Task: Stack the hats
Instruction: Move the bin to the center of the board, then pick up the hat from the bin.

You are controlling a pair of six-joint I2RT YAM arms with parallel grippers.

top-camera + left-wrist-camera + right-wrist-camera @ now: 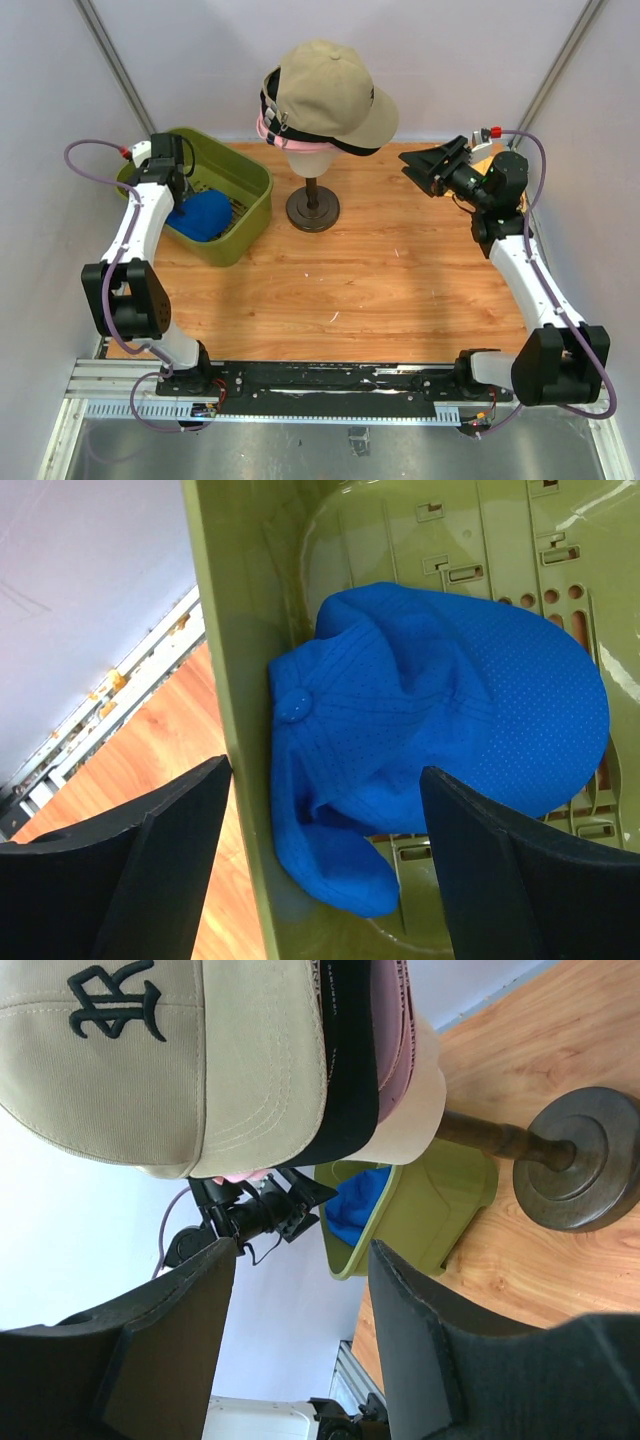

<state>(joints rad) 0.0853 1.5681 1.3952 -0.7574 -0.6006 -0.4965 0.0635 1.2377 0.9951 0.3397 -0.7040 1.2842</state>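
Note:
A beige hat [325,92] tops a stack on the mannequin head [308,158], over a black hat [350,148] and a pink hat [268,130]. The right wrist view shows the same layers: beige hat [150,1060], black hat [350,1080], pink hat [392,1030]. A bright blue hat [440,710] lies crumpled in the olive bin [225,630]. My left gripper [325,775] hangs open just above it, one finger outside the bin wall and one over the hat. My right gripper [300,1250] is open and empty, facing the stack from the right.
The olive bin [250,180] stands at the table's back left, with the blue hat [200,213] inside. The mannequin's dark stand and round base [313,208] are at the back centre. Wooden tabletop [400,270] stretches between the arms. Grey walls close in at the back, left and right.

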